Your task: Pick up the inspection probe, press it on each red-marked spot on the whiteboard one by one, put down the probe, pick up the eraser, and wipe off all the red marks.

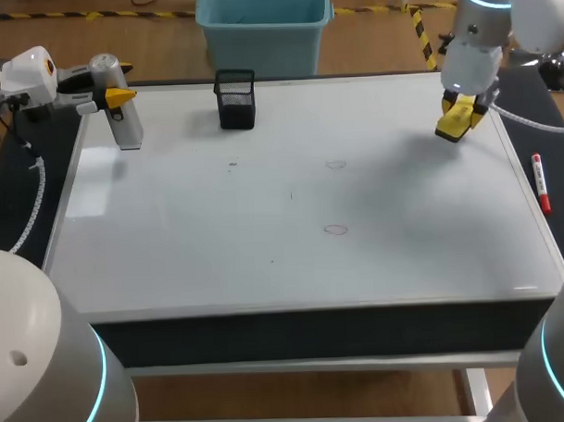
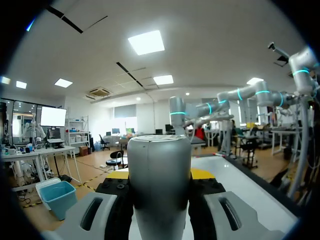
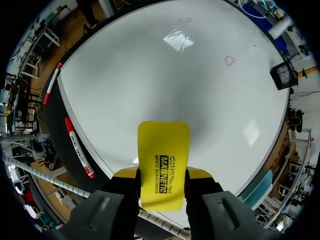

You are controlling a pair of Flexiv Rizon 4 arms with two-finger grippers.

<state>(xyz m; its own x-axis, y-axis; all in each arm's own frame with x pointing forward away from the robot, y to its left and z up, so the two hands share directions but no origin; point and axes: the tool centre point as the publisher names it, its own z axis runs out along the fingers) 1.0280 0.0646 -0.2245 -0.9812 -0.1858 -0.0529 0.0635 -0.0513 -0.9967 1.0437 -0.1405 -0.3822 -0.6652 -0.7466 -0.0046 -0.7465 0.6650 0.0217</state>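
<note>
1. The whiteboard [image 1: 173, 270] covers the table. The nearest red mark [image 1: 335, 229], a faint ring, lies near its middle.
2. A second red ring [image 1: 334, 164] lies farther back. A red marker [image 1: 539, 182] rests just off the board's right edge.
3. The right gripper [image 3: 163, 175] clasps the yellow eraser [image 3: 163, 145] from both sides, over the far right corner.
4. The left gripper [image 2: 160, 176] is clamped on the grey inspection probe [image 1: 124, 124], upright at the far left corner. A black mesh pen holder [image 1: 235, 100] stands near it.

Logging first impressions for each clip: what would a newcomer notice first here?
The bright yellow eraser, clamped in the right tool above the far right corner of the whiteboard, stands out first. Opposite, the left tool grips a grey probe at the far left corner, and two faint red circles show mid-board.
</note>
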